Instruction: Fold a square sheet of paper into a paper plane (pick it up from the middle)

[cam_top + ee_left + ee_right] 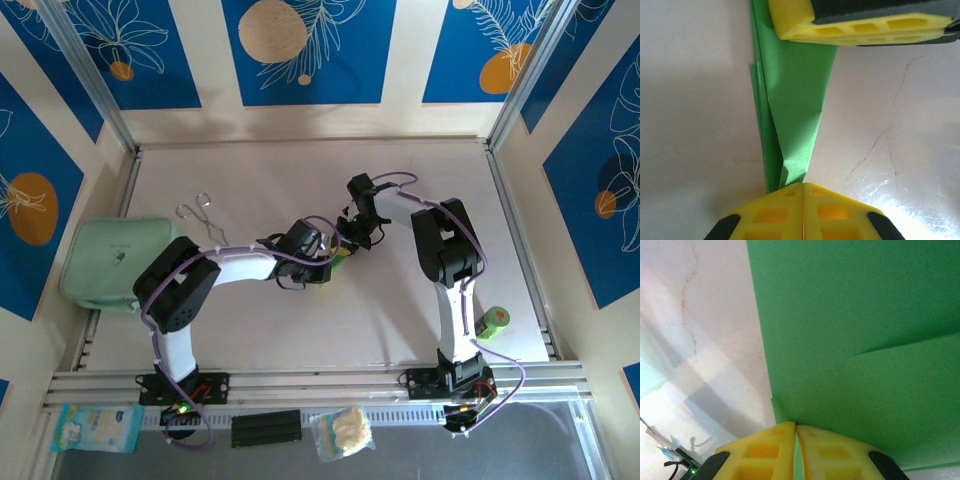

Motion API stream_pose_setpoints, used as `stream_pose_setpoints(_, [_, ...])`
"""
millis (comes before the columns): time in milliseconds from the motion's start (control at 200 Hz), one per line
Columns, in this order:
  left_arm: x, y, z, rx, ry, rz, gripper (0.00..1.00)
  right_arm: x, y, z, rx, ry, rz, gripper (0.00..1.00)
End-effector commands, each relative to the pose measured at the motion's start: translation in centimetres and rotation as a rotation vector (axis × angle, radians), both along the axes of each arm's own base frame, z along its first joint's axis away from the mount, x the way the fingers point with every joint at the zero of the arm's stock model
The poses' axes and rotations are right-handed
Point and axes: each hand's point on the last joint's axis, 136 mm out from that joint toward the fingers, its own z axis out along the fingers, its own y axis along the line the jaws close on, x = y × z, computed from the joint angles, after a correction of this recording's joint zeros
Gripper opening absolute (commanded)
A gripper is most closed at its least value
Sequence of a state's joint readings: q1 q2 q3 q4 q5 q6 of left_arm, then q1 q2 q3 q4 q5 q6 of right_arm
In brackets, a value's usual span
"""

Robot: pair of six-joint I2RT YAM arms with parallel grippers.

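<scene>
my left hand (803, 192) is pinched together on the near end of the paper (795, 100), the green tip vanishing right between its fingers. my right hand (795, 427) is also at the paper, not yet clamped, with a thin sliver of green showing between its slightly open tips. from my left wrist i see that hand straight ahead, at the far end. so the paper stretches between my two hands, near the middle of the table (700, 100).

the sheet is no flat square now. it is folded long and narrow, with stacked layers along the side to my left hand's left and a slanted crease running down toward my left fingertips. a straight fold line also crosses the wide face in front of my right hand. i judge the folding well along: the lengthwise and slanted folds are in, but i see no clear point, ridge or spread wings, so the last folds and shaping are left.

the paper is plain, with no print. off beyond my left arm the pouch (110, 262) carries a small dark mark, too small to read.
</scene>
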State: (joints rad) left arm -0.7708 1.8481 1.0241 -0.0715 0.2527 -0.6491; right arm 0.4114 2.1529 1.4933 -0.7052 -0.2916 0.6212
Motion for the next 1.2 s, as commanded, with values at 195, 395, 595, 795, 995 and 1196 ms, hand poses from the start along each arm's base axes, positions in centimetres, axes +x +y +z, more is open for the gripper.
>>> stream_pose_setpoints(195, [-0.7,0.4,-1.4,0.033,0.042,-0.001,0.08,-3.0,-3.4,-6.1,-0.216,0.127,0.008,0.14])
stream_pose_setpoints(395, [-1.1,0.7,-1.8,0.045,0.056,-0.002,0.07,-3.2,-3.5,-6.2,-0.219,0.131,0.007,0.14])
stream_pose_setpoints(595, [-1.4,1.0,-2.3,0.062,0.069,-0.002,0.05,-3.1,-3.4,-6.2,-0.218,0.128,0.007,0.14])
stream_pose_setpoints(795, [-1.7,1.5,-2.9,0.08,0.079,0.005,0.03,-2.9,-3.3,-6.0,-0.2,0.124,0.0,0.14])
stream_pose_setpoints(995, [-2.2,2.0,-3.5,0.081,0.097,0.014,0.0,-0.2,-1.3,-2.3,-0.035,0.011,-0.009,0.14])
stream_pose_setpoints(1196, [-2.1,2.0,-3.4,0.075,0.096,0.024,0.0,3.2,1.8,6.0,0.245,-0.193,0.018,0.14])
